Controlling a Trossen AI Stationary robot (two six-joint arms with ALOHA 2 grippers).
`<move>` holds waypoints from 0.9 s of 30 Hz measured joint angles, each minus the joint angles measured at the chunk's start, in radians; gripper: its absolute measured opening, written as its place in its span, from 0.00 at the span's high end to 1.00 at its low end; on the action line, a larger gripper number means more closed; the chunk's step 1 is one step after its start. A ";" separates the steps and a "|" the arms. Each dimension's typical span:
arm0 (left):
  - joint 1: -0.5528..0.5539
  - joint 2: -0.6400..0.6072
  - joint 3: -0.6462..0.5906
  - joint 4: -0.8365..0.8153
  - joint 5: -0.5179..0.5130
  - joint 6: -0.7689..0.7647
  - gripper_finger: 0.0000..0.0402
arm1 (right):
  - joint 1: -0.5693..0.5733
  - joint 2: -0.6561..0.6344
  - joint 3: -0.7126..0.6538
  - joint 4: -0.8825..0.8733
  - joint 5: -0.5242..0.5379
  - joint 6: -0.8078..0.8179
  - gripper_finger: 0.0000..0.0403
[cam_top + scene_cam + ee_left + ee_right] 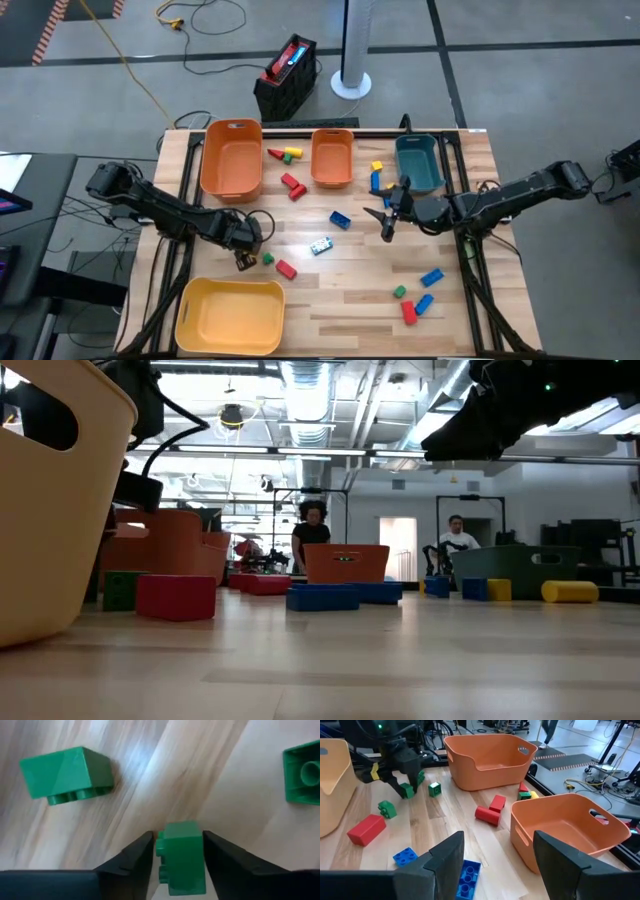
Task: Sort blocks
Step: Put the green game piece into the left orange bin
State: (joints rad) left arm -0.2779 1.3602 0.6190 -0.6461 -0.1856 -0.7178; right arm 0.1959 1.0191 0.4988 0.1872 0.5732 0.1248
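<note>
The left gripper [243, 262] is down at the table's near-left part, just beyond the yellow bin [230, 316], and a small green block [183, 856] sits squarely between its two dark fingers [132, 862], one on either side of it, and the fingers are still closing on that block; from the right wrist camera the same gripper [404, 787] shows with the green brick [408, 790] at its tips, low over the wood. Just beside it lie two more green blocks: one on its side with its studs showing [67, 772] and one at the edge of the wrist view, hollow underside showing. A red block [286, 268] lies just to the right of the gripper on the table, with a loose green block [267, 259] between them. The right gripper [388, 218] hangs over the middle-right of the table, near the teal bin [418, 160], its fingers [451, 857] spread apart with nothing between them; a blue block [468, 875] lies on the wood below it. Further off, the large orange bin [232, 158] and the smaller orange bin [332, 157] stand along the far edge, with red, green and yellow blocks [285, 154] between them, and a cluster of blue, red and green blocks [418, 295] lies at the near right
</note>
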 joint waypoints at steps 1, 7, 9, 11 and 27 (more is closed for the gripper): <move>0.000 0.000 0.000 0.005 0.002 0.009 0.64 | -0.001 0.000 0.000 0.005 0.000 -0.003 0.38; 0.000 0.000 0.002 0.025 -0.002 0.053 0.80 | -0.019 0.000 0.000 0.010 0.000 -0.013 0.38; 0.000 0.001 0.007 0.024 -0.003 0.058 0.80 | -0.026 0.000 0.000 0.011 0.000 -0.013 0.38; 0.000 0.001 0.014 0.025 -0.004 0.063 0.80 | -0.030 0.000 0.000 0.012 0.000 -0.012 0.38; -0.003 -0.195 0.137 -0.001 -0.179 0.293 0.80 | -0.027 0.000 0.000 0.009 -0.001 0.082 0.38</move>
State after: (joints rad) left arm -0.2813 1.1650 0.7563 -0.6467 -0.3651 -0.4251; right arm 0.1692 1.0191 0.4988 0.1959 0.5720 0.2072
